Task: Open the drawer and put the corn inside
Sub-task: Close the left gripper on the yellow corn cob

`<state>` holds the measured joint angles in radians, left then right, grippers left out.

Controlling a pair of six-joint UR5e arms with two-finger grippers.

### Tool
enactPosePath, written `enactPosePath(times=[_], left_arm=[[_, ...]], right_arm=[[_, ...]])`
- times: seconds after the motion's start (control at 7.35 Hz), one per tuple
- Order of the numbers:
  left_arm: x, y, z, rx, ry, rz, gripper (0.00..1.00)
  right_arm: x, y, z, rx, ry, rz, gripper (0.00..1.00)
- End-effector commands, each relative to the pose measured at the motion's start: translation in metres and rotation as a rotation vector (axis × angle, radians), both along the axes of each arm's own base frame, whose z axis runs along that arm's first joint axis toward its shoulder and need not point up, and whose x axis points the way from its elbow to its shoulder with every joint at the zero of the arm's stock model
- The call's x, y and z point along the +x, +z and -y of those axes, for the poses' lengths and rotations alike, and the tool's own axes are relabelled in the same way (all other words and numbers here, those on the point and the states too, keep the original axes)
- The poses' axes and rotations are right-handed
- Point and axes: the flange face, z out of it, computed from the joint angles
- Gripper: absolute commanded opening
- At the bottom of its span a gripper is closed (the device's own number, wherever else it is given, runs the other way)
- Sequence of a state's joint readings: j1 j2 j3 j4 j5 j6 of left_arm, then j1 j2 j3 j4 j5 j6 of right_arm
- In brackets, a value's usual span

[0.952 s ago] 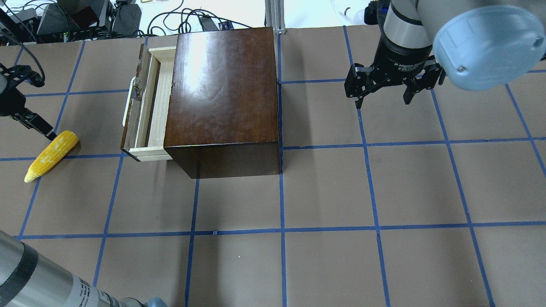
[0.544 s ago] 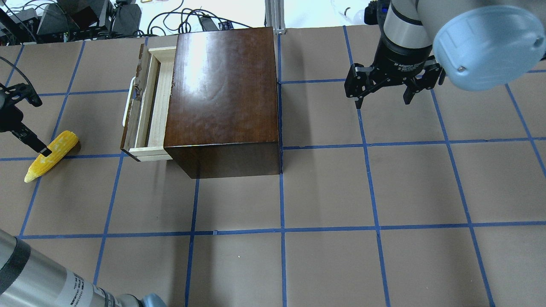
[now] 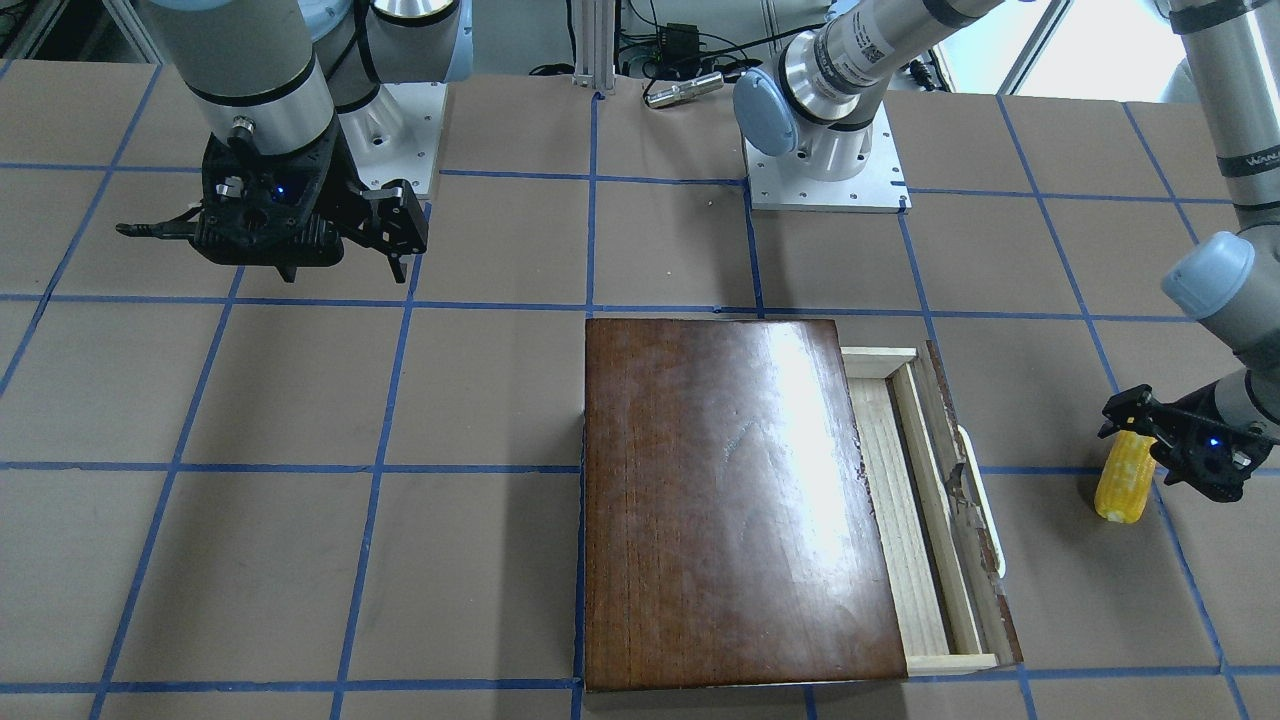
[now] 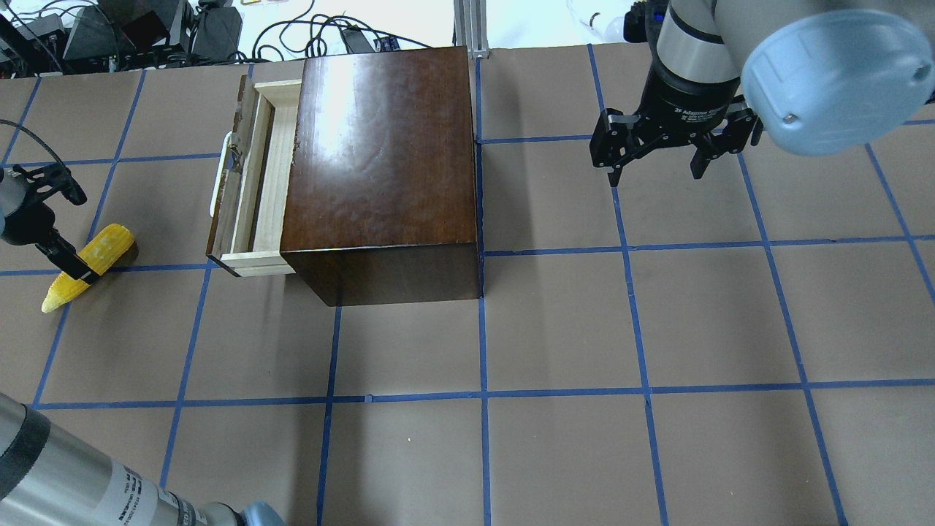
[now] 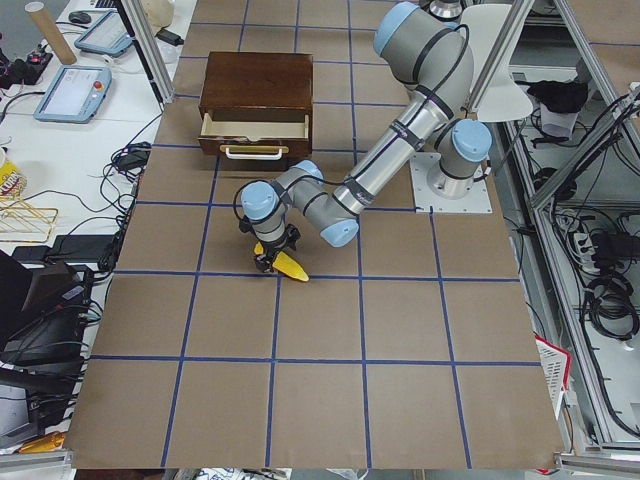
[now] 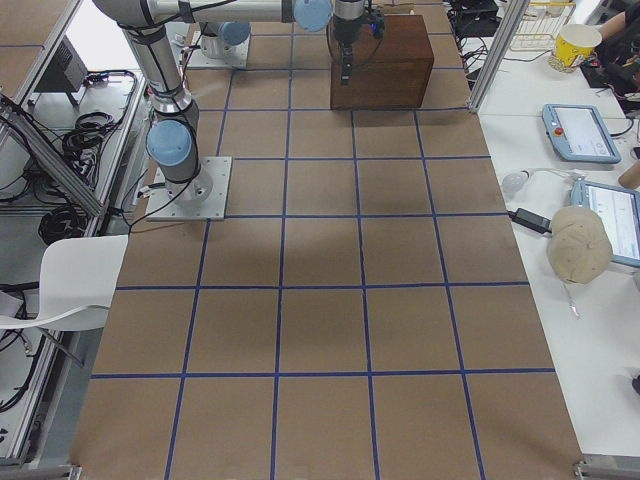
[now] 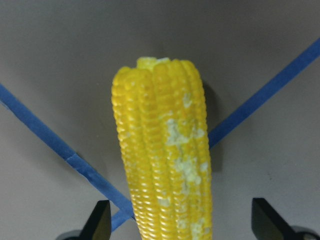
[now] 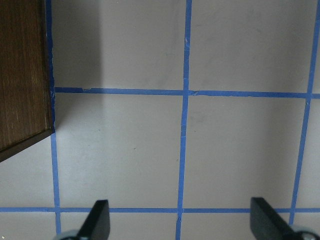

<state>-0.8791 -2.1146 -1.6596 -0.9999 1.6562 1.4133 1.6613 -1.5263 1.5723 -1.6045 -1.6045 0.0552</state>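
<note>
The yellow corn (image 4: pixel 109 245) lies on the table at the far left, its pointed tip toward the robot. My left gripper (image 4: pixel 73 264) is open and straddles the cob's middle; in the left wrist view the corn (image 7: pixel 165 150) lies between the two spread fingertips (image 7: pixel 100 222). The drawer (image 4: pixel 256 175) of the dark-brown box (image 4: pixel 380 161) is pulled partly out, its white handle (image 4: pixel 217 175) toward the corn. My right gripper (image 4: pixel 654 172) is open and empty, above the table right of the box. The corn (image 3: pixel 1118 495) and the drawer (image 3: pixel 910 520) also show in the front-facing view.
The tabletop (image 4: pixel 555 336) is brown with blue tape lines. Cables and equipment (image 4: pixel 146 33) lie beyond the far edge. The box's corner (image 8: pixel 25 75) shows in the right wrist view, left of the right gripper (image 8: pixel 180 225).
My left gripper has moved from beside the cob's thick end down along it and now straddles its middle. The corn, the drawer and the right arm have not moved.
</note>
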Motion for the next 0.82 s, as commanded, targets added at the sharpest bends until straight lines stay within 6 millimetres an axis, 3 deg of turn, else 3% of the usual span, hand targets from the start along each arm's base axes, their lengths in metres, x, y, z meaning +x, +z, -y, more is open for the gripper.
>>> enactPosePath(times=[0.0,0.27,0.41,0.54,0.68], left_arm=[[0.0006,-0.0034,0.0012,-0.006,0.007,0.001,0.64],[0.0016,-0.0016,0.0042,-0.029,0.010,0.017,0.34],[0.0015,-0.0016,0.0043,-0.030,0.012,0.016,0.26],[0.0017,-0.0010,0.0048,-0.032,0.013,0.016,0.00],[-0.0024,0.0064,0.0071,-0.041,0.007,0.025,0.00]], right_arm=[[0.0000,0.0000,0.0000,0.000,0.000,0.000,1.00],[0.0000,0.0000,0.0000,0.000,0.000,0.000,1.00],[0.0000,0.0000,0.0000,0.000,0.000,0.000,1.00],[0.0000,0.0000,0.0000,0.000,0.000,0.000,1.00],[0.0000,0.0000,0.0000,0.000,0.000,0.000,1.00]])
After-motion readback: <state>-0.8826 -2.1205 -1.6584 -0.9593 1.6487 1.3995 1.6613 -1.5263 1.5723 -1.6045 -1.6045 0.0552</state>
